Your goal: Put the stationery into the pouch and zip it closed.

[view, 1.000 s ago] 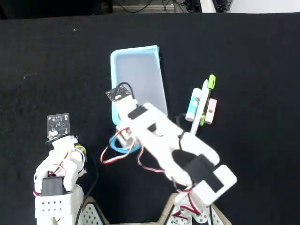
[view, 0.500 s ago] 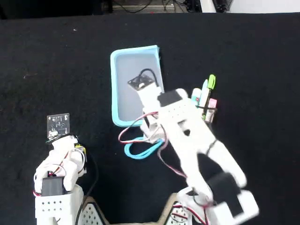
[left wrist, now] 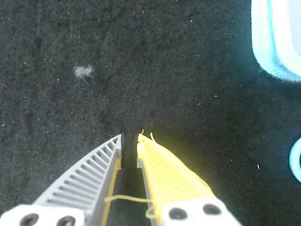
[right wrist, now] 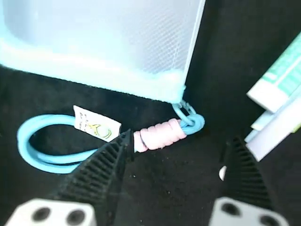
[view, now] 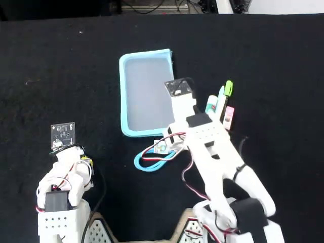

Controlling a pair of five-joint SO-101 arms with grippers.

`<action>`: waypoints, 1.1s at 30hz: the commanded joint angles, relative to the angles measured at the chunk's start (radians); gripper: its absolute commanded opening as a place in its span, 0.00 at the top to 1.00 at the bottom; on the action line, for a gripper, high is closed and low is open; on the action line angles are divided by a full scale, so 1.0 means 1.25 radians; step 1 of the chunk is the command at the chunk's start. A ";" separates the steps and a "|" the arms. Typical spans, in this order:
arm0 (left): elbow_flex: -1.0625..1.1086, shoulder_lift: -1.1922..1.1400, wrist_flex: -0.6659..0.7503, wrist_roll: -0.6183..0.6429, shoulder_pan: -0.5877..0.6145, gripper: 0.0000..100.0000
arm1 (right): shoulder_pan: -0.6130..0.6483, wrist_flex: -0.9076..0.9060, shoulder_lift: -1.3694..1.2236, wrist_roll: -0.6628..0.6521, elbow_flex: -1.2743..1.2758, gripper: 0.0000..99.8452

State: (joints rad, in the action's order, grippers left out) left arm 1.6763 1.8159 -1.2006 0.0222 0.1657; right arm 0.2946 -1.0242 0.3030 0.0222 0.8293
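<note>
Pouch (view: 144, 91): pale blue and translucent, lying flat near the middle of the black tabletop (view: 273, 45), its long sides running from the near edge toward the far edge. In the high view the right arm (view: 212, 147) covered its near right corner. Whether the zip was open or closed could not be made out.

Stationery (view: 220, 109): a tight bundle on the tabletop just beside the pouch, on the side toward the right edge and outside the pouch. I noted a green highlighter (view: 229, 87), a white pen (view: 220, 96) and a pink piece (view: 229, 117). A white-and-green tube (view: 209, 106) was partly hidden by the arm. In the right wrist view the bundle was cut off, so the item types were hard to tell there.

Right gripper (right wrist: 181, 139): over the pouch's near right corner, jaws spread wide, holding nothing. The zip pull (right wrist: 160, 134), wrapped in pink, lay between the fingertips. Whether it touched a finger could not be judged. A blue strap loop (right wrist: 44, 146) with a white tag (right wrist: 96, 127) trailed from it. In the high view the gripper's own body (view: 178, 87) hid its fingertips.

Left gripper (left wrist: 129, 141): by the near left corner of the tabletop, over bare cloth. Its fingers were drawn almost together with a narrow slit between them and nothing in it. One pouch corner was cut off in the left wrist view.
</note>
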 commanded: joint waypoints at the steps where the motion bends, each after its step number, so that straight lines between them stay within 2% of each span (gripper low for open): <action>1: 0.018 0.004 -0.004 0.000 0.001 0.93 | -0.015 0.018 -0.035 0.001 -0.002 0.73; 9: 0.018 0.004 -0.005 0.000 0.001 0.93 | -0.014 0.026 -0.193 0.001 -0.031 0.74; 11: 0.018 0.004 -0.005 0.000 0.001 0.93 | -0.014 0.027 -0.217 -0.002 -0.044 0.81; 14: 0.018 0.004 -0.005 0.000 0.001 0.93 | -0.015 0.027 -0.211 0.000 -0.064 0.98; 19: 0.018 0.004 -0.005 0.000 0.001 0.93 | -0.017 -0.029 -0.115 -0.012 -0.095 0.99; 21: 0.018 0.004 -0.005 0.000 0.001 0.93 | -0.014 -0.072 -0.055 -0.069 -0.102 0.99; 29: 0.018 0.004 -0.017 0.000 0.001 0.93 | -0.052 -0.220 0.100 -0.421 -0.107 0.99; 31: 0.018 0.004 -0.018 0.000 0.001 0.93 | -0.050 -0.239 0.099 -0.476 -0.101 0.98; 33: 0.018 0.004 -0.018 0.000 0.001 0.93 | -0.049 -0.261 0.084 -0.504 -0.099 0.93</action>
State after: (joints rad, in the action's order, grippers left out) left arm 1.6763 1.8159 -1.2160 0.0222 0.1657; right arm 0.2486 -1.3050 0.3767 -0.5393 0.7526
